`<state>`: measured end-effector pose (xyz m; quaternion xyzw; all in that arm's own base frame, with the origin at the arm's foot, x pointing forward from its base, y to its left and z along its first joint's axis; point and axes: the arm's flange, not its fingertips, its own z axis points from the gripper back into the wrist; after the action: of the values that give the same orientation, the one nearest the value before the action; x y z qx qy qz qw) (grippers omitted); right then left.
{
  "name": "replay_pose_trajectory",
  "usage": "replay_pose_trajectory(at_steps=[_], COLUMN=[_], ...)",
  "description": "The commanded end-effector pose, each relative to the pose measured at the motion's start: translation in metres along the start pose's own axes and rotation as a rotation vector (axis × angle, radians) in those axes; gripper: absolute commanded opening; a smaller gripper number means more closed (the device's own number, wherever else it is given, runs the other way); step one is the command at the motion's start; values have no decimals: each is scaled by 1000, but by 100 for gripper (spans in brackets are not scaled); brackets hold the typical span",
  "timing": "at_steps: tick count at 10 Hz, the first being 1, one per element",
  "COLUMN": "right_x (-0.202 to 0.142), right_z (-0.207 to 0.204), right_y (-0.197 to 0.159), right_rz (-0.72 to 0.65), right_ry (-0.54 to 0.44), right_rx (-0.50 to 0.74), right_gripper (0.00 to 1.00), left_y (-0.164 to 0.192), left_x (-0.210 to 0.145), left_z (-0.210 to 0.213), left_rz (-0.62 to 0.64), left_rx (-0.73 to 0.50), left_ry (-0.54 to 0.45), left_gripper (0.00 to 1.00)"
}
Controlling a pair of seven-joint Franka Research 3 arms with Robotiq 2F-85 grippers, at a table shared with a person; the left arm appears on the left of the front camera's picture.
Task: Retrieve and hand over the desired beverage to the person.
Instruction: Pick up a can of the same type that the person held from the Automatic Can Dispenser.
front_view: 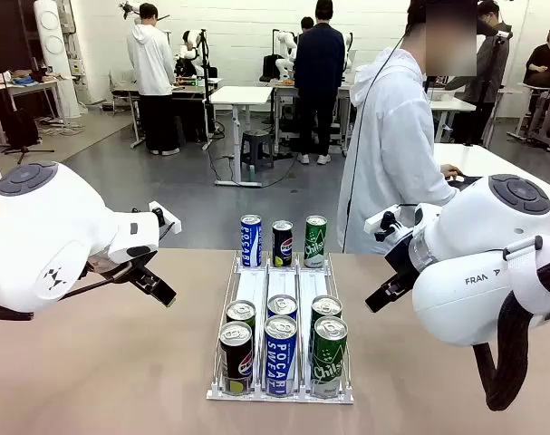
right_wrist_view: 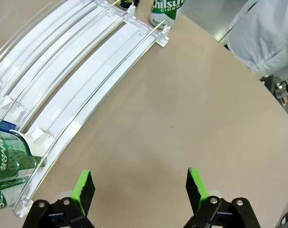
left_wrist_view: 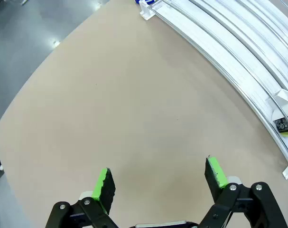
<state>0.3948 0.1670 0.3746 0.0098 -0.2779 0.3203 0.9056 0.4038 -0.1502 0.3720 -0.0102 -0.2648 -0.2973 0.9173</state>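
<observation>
Both arms hang over the worktop (front_view: 102, 362), one on each side of the white rack (front_view: 253, 288) that runs from the near edge toward the far edge. The left gripper (left_wrist_view: 159, 176) sits above bare tan surface off the rack's left side; its jaws are spread wide, green pads (left_wrist_view: 104, 184) well apart, nothing between them, nothing touched. The right gripper (right_wrist_view: 140, 184) does the same off the rack's right side; it is just as wide and empty.

Now the drinks: three stand upright at the rack's far end, a blue Pocari can (front_view: 250, 240), a dark Pepsi can (front_view: 283, 243) and a green Chilsung can (front_view: 315, 241); six more cans (front_view: 281, 349) crowd the near end in two rows, with the lanes bare between. Each gripper is apart from every can; in the right wrist view the green Chilsung can stands at the rack's far corner, well ahead of the pads.

The person (front_view: 392, 154) in the white hooded jacket stands beyond the far edge, toward its right corner, side-on; one hand (front_view: 451, 171) is out over a white table (front_view: 501, 168) to the right.
</observation>
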Motion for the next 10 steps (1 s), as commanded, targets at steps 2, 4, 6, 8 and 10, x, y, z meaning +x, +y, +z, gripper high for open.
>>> replay_pose_trajectory(at_steps=[2, 4, 6, 8, 10], right_x=[0, 0, 0, 0, 0], right_z=[0, 0, 0, 0, 0], right_y=[0, 0, 0, 0, 0], right_rz=[0, 0, 0, 0, 0], right_ry=[0, 0, 0, 0, 0], right_rx=[0, 0, 0, 0, 0], right_gripper=[100, 100, 100, 100, 100], left_y=[0, 0, 0, 0, 0], left_x=[0, 0, 0, 0, 0], left_z=[0, 0, 0, 0, 0], left_rz=[0, 0, 0, 0, 0], left_rx=[0, 0, 0, 0, 0], left_ry=[0, 0, 0, 0, 0], left_gripper=[100, 100, 100, 100, 100])
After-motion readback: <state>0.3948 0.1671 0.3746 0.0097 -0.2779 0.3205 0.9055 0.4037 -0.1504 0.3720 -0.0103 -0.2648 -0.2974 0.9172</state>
